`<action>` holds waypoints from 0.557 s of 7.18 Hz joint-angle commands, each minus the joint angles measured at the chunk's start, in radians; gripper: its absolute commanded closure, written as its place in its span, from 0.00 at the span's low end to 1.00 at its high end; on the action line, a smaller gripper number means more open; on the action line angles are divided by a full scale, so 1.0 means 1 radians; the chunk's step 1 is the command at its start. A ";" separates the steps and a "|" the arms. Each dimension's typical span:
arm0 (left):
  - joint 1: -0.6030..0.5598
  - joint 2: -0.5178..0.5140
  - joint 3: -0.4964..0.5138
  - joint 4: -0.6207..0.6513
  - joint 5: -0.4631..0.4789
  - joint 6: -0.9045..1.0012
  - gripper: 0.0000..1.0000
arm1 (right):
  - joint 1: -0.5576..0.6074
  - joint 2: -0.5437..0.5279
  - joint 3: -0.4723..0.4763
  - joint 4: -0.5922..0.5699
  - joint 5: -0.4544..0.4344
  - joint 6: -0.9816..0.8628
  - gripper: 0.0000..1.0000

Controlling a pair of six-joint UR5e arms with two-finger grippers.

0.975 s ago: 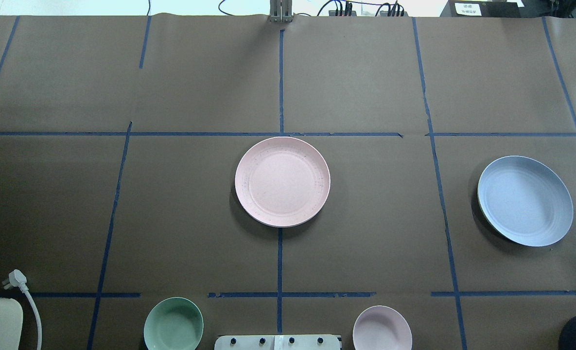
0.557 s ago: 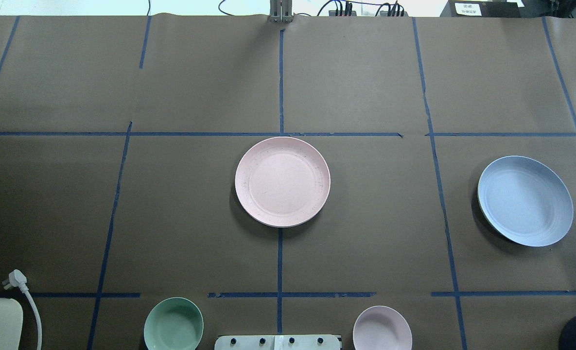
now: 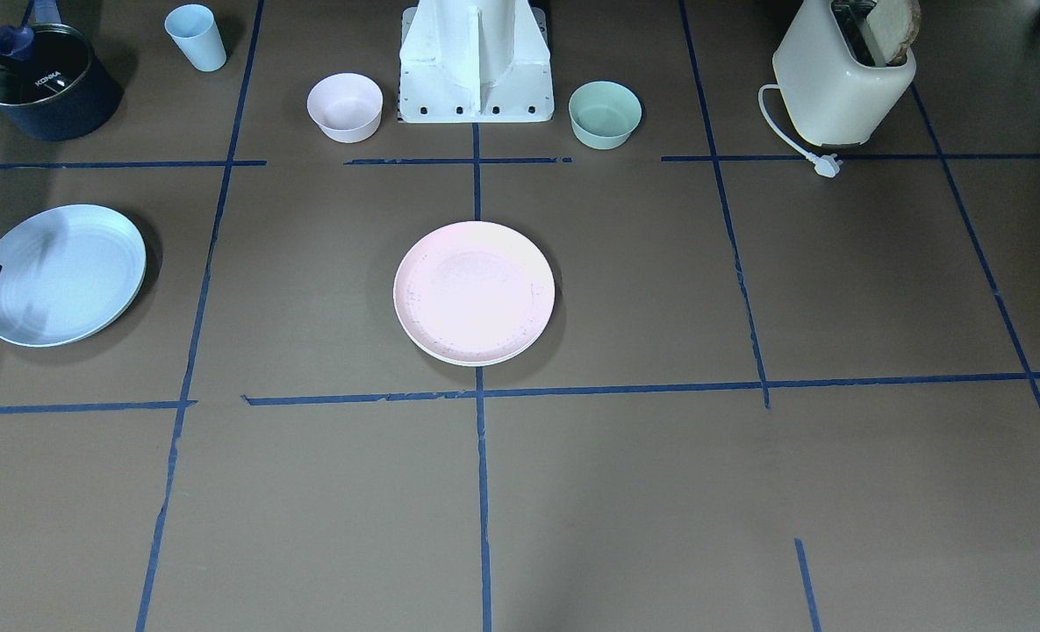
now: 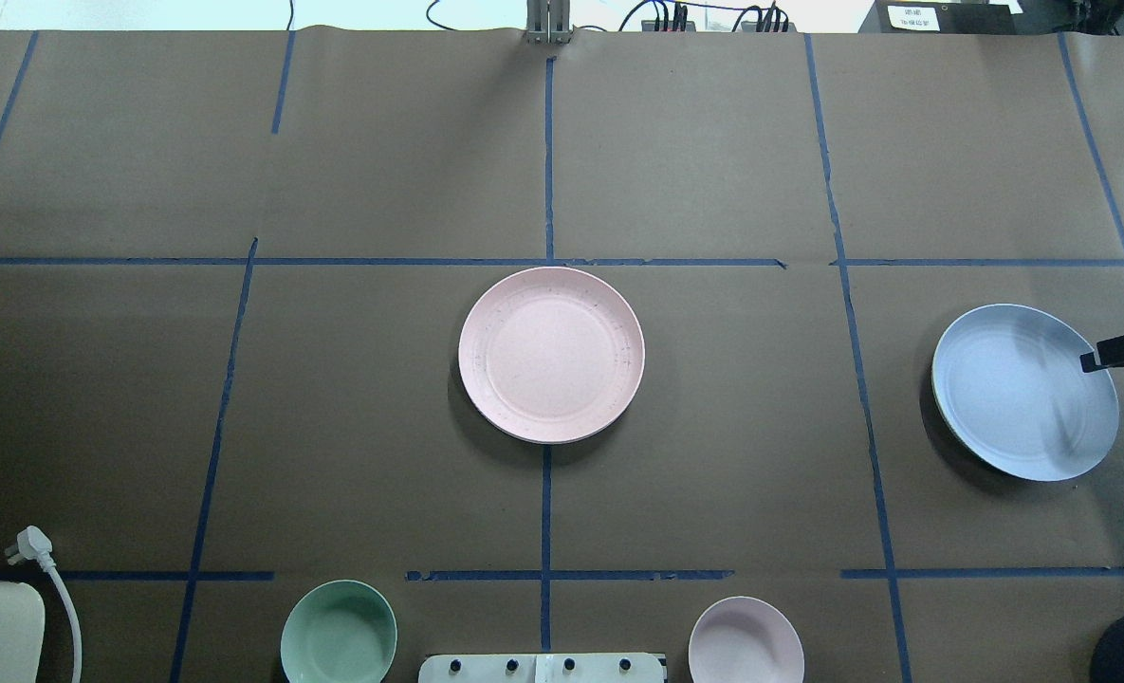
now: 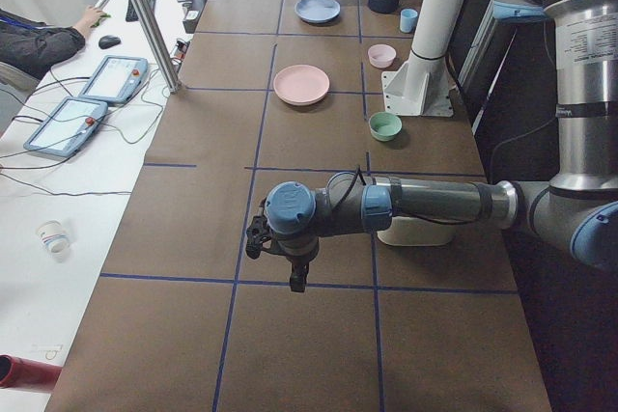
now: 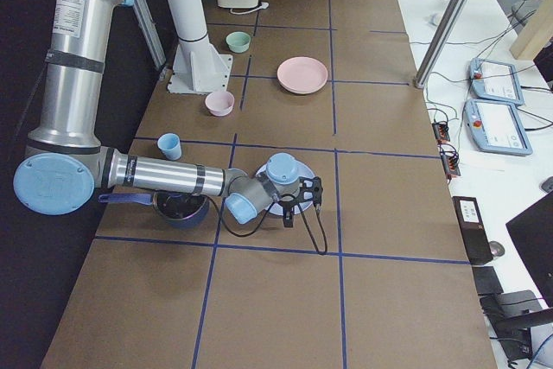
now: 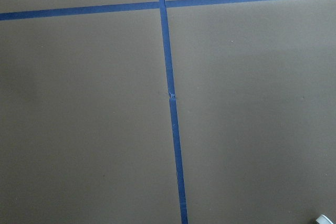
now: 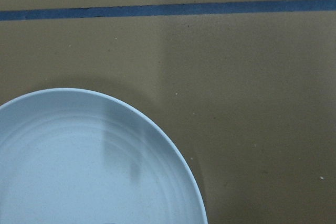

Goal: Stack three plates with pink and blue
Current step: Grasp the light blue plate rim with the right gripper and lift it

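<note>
- Left gripper (image 5: 290,272) is hanging over the table (image 7: 79,103), wide open.
- Pink plate (image 4: 551,355) is lying well to right gripper's (image 4: 1107,353) left.
- Blue plate (image 4: 1024,392) is lying under that gripper, gap untellable; a shallow rim pinch risks slipping.

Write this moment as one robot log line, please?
right gripper: over blue plate rim | blue plate: on table, not stacked | pink plate: centre | left gripper: over table
</note>
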 commanded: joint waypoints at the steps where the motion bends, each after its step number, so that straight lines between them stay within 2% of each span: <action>1: 0.000 0.000 0.000 0.000 -0.002 0.000 0.00 | -0.037 0.002 -0.046 0.064 -0.004 0.040 0.31; 2: 0.000 0.000 0.000 0.000 0.000 0.000 0.00 | -0.035 0.000 -0.040 0.066 -0.004 0.034 0.77; 3: 0.000 0.002 0.000 0.000 0.000 0.001 0.00 | -0.035 -0.001 -0.041 0.066 -0.004 0.033 0.91; 4: 0.000 0.006 -0.003 0.000 0.000 0.001 0.00 | -0.034 -0.004 -0.040 0.067 -0.002 0.036 1.00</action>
